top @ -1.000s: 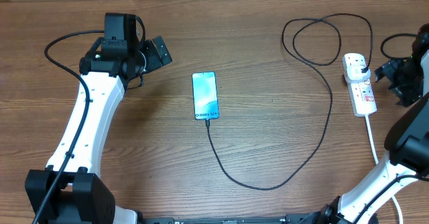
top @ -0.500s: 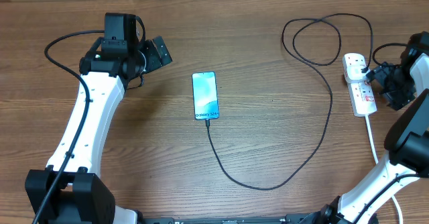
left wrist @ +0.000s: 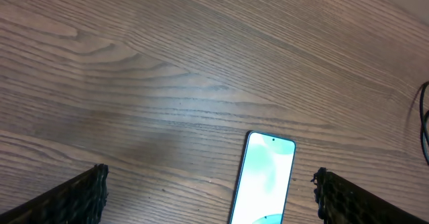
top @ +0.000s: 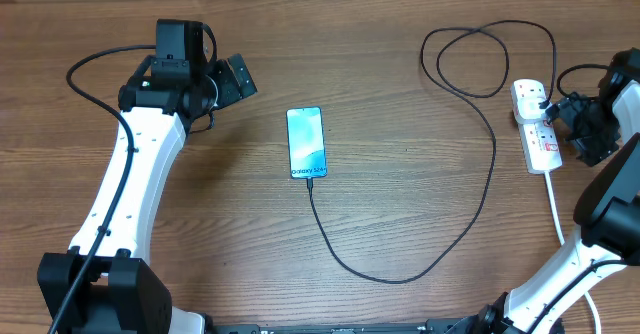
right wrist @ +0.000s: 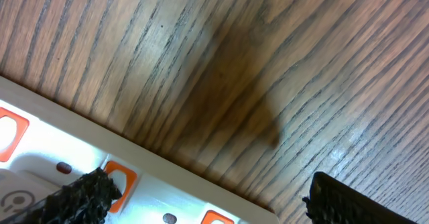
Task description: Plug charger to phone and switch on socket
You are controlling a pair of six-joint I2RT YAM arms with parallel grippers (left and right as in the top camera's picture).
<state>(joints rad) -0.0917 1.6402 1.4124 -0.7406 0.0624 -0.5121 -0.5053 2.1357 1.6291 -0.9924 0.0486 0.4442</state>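
Observation:
The phone (top: 307, 142) lies flat mid-table with its teal screen up; the left wrist view shows its top end (left wrist: 265, 177). The thin black charger cable (top: 485, 184) runs from the phone's near end, loops right and back to a white plug (top: 540, 98) seated in the white power strip (top: 537, 126). My left gripper (top: 240, 76) is open, above the table left of the phone. My right gripper (top: 577, 129) is open, one fingertip (right wrist: 87, 196) over an orange-red switch (right wrist: 122, 177) of the strip (right wrist: 40, 150).
The strip's thick white cord (top: 556, 209) runs toward the near right edge. A black arm cable (top: 95, 69) arcs at the far left. The cable makes a loop (top: 487, 59) at the back of the wood table.
My right gripper has moved left to the power strip's right side and settled there. The left arm, phone and cable have not moved.

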